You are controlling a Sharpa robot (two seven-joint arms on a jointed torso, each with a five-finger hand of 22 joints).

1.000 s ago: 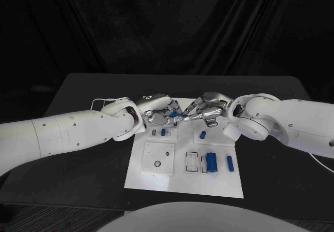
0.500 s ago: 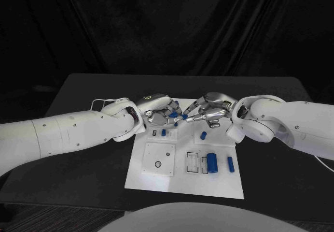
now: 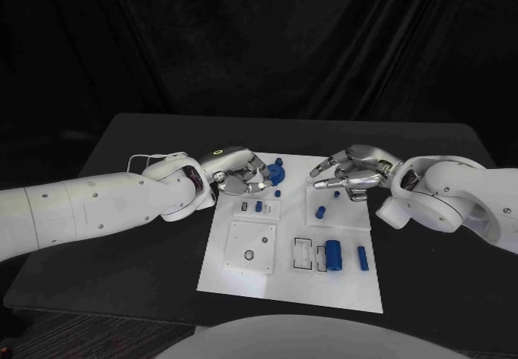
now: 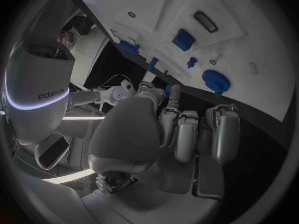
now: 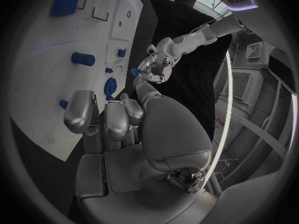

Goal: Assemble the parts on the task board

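Two silver hands hang over the far end of the task board (image 3: 290, 288), apart from each other. The left hand (image 3: 239, 176) sits at the board's far left corner with its fingers curled down; in the left wrist view (image 4: 181, 134) the fingers are drawn in side by side with a small blue part held at the fingertips. Just beside it toward the board's middle, a round blue part (image 3: 275, 174) with a small stub stands at the far edge; whether the fingertips touch it I cannot tell. The right hand (image 3: 354, 173) hovers over the board's far right corner, fingers spread and loosely bent, holding nothing; the right wrist view (image 5: 112, 119) shows the same slack, parted fingers above the white surface.

Near the left hand, one small blue peg stands in a raised white block, and another tiny blue piece (image 3: 278, 193) lies between that block and the round part. Below the right hand a short blue cylinder (image 3: 320, 212) rests tilted on a second raised block. Toward the near end lie a larger blue cylinder (image 3: 334, 255) and a slimmer blue bar (image 3: 361, 259) side by side, next to outlined rectangular slots (image 3: 302, 253). A white square plate with a round hole (image 3: 251, 246) sits on the board's left half. The board lies on the black table (image 3: 129, 254).
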